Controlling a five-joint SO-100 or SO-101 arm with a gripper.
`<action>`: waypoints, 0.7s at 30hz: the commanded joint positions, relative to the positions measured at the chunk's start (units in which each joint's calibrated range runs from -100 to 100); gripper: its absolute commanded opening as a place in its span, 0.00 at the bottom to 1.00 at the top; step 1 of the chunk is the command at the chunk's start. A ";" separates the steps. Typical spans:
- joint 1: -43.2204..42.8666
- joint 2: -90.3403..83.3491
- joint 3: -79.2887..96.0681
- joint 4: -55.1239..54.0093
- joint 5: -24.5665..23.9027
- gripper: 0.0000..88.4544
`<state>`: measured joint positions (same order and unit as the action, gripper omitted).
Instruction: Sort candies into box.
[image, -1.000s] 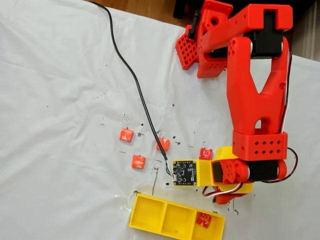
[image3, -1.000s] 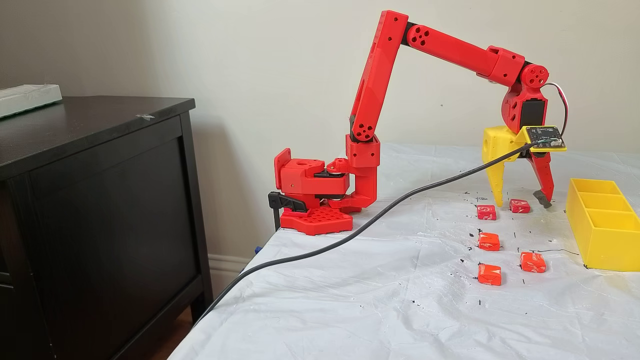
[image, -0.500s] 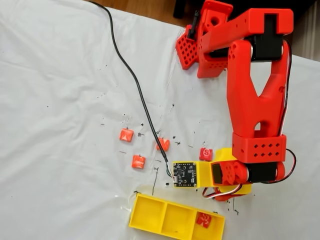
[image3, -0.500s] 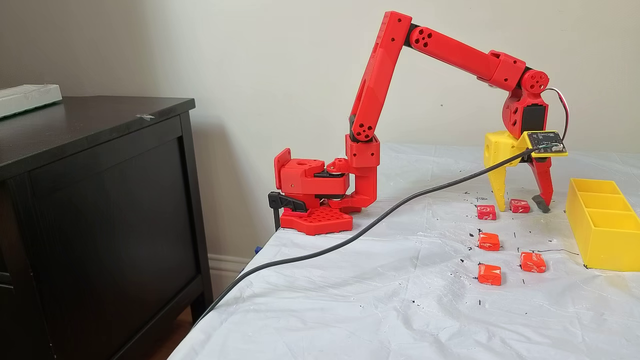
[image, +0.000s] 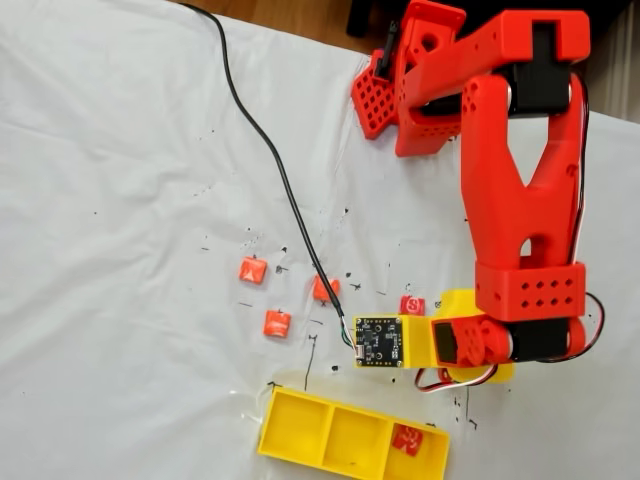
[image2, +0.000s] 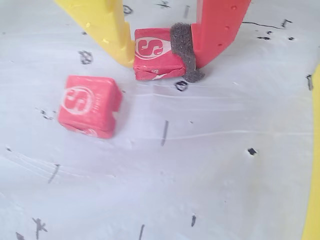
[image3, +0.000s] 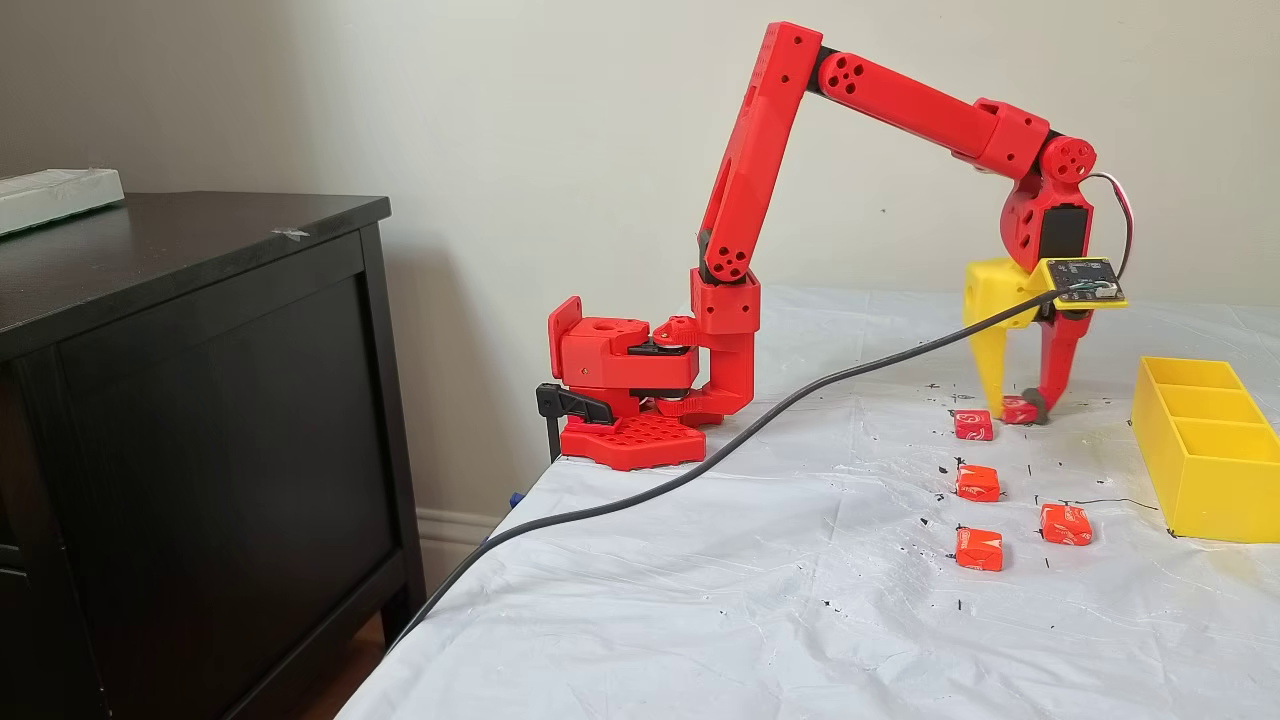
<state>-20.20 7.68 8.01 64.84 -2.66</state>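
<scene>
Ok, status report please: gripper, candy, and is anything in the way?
Gripper shut on a deep red candy, down on the table sheet. Second deep red candy beside, apart. One candy in the yellow box. Path looks clear.

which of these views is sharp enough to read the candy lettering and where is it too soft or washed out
Wrist view: crisp enough; the white S shows on the candy between the pincer fingers and on the loose candy, though the white sheet looks bright. A fixed view from above: soft, the candy in the box is a red blur. A fixed view from the side: even light, candies too small to read.
</scene>
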 joint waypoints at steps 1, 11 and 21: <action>4.89 -16.84 -7.60 0.04 1.03 0.00; 15.03 -14.89 -16.61 -7.41 2.15 0.00; 15.76 -12.00 -12.88 -14.20 2.88 0.00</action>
<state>-4.51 -2.08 -2.58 53.69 -0.95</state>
